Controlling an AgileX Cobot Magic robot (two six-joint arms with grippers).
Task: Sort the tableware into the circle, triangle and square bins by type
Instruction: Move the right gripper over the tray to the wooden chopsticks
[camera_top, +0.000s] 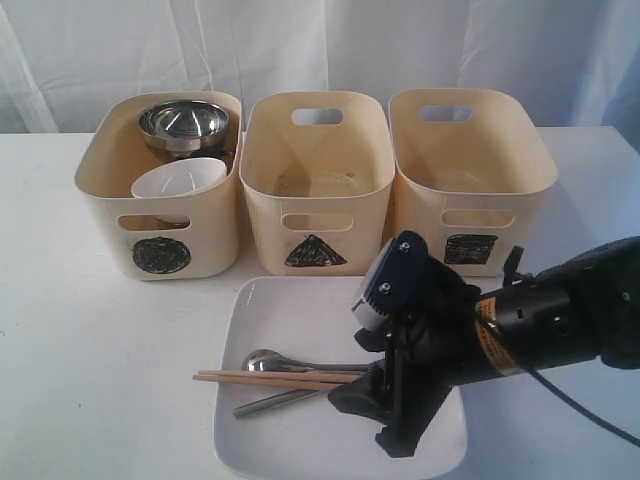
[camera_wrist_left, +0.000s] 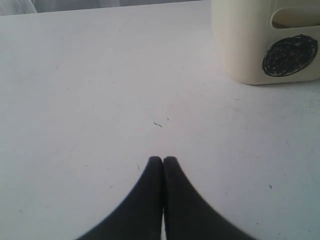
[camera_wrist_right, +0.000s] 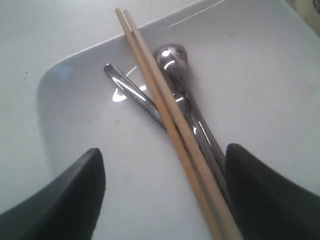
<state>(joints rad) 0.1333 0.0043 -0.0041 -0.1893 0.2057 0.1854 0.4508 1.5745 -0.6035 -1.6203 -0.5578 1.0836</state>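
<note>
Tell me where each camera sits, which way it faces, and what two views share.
Exterior view: in front of the white table, raised, facing three cream plastic tubs; black right arm shows.
Left wrist view: low over the table, facing the circle-marked cream tub; shut left gripper shows.
Right wrist view: above the large white square plate, looking down at wooden chopsticks and steel cutlery; open right gripper shows.
Shared: exterior and right wrist views both show plate, chopsticks, cutlery.

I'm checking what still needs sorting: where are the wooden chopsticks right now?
In the exterior view, front centre: the wooden chopsticks lie on the white square plate before the triangle bin, over the steel cutlery.
</note>
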